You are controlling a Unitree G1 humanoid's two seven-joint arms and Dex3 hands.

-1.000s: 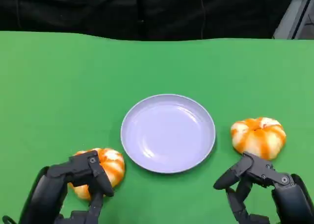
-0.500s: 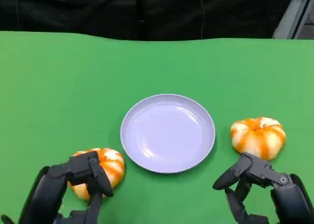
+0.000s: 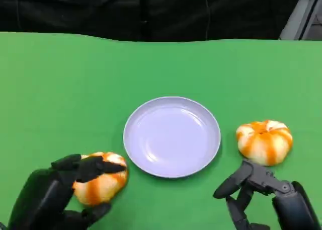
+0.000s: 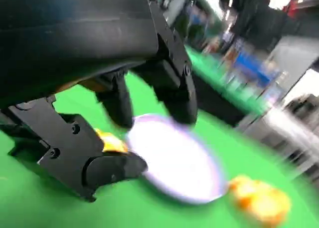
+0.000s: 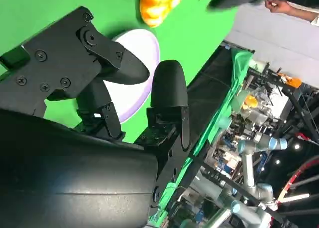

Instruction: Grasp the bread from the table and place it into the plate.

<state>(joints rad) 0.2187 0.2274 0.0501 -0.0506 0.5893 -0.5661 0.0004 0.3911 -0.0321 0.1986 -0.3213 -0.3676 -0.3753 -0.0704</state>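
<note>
On the green table [image 3: 60,89] there are 2 breads and 1 plate [image 3: 172,136]. The plate is pale lilac and lies in the middle, with nothing inside. The left bread [image 3: 100,182] is just beside the plate's near left rim, on the table. The left hand [image 3: 58,197] is around this bread: fingers [image 3: 93,167] lie over its top and another finger curls under its near side, but the hand does not grip it yet. The right bread [image 3: 264,141] sits to the right of the plate, apart from it. The right hand [image 3: 251,192] is just in front of this bread with fingers closed, holding nothing and not touching it.
</note>
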